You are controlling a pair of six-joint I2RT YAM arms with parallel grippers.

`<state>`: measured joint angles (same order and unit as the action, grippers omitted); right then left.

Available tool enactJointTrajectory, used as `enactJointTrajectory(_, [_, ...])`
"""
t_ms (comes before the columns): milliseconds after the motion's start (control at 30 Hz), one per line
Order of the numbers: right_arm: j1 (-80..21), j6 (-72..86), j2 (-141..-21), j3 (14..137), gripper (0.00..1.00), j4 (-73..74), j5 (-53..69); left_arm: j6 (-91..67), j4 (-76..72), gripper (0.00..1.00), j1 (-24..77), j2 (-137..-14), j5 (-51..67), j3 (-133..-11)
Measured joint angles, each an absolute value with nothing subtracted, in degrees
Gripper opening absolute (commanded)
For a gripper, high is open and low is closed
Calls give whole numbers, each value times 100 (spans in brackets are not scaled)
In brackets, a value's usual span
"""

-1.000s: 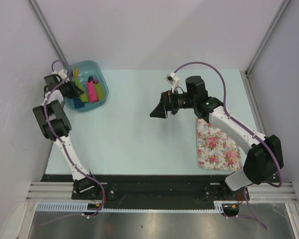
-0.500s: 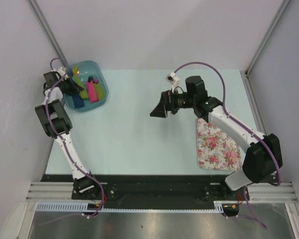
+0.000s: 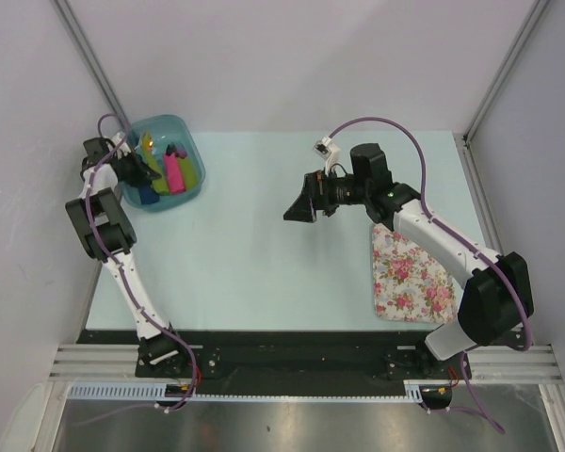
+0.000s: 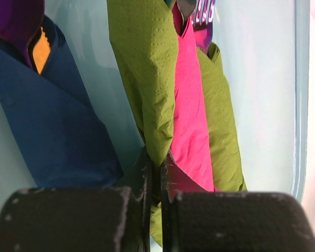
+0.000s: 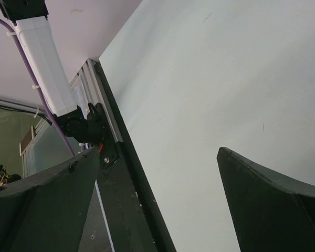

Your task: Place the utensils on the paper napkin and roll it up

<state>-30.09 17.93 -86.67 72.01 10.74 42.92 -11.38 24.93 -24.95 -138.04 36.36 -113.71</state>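
Olive-green napkin is clamped by left end effector.
Fork tines are shown only by the left wrist view; right end effector is spread apart.

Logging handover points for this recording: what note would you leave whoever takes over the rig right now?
Left end effector: shut on the olive-green paper napkin inside the blue bowl.
Right end effector: open, empty, above the table.
Utensils: only fork tines show, in the bowl beside the pink roll and blue roll.
Done: nothing laid on the table yet.
Left: lift the napkin out, spread it, place utensils, roll up.
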Motion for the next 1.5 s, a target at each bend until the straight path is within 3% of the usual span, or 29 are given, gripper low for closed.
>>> enactJointTrajectory(267, [-3009,1793,-8667,7199,100,1074,4292,-1135,2753,2,-2493,-13804,3640,-11371])
enactJointTrajectory(433, [-3009,1793,-8667,7199,100,1074,4292,-1135,2963,13,-2495,-13880,3645,-11522])
enactJointTrajectory(600, [-3009,1793,-8667,7199,100,1076,4292,-1140,3048,15,-2495,-13909,3642,-11559])
enactJointTrajectory(833, [-3009,1793,-8667,7199,100,1079,4292,-1100,3109,30,-2495,-13970,3621,-11649])
enactJointTrajectory(1500, [-3011,1839,-8667,7199,100,1076,4296,-982,2886,40,-2495,-13568,3249,-11286])
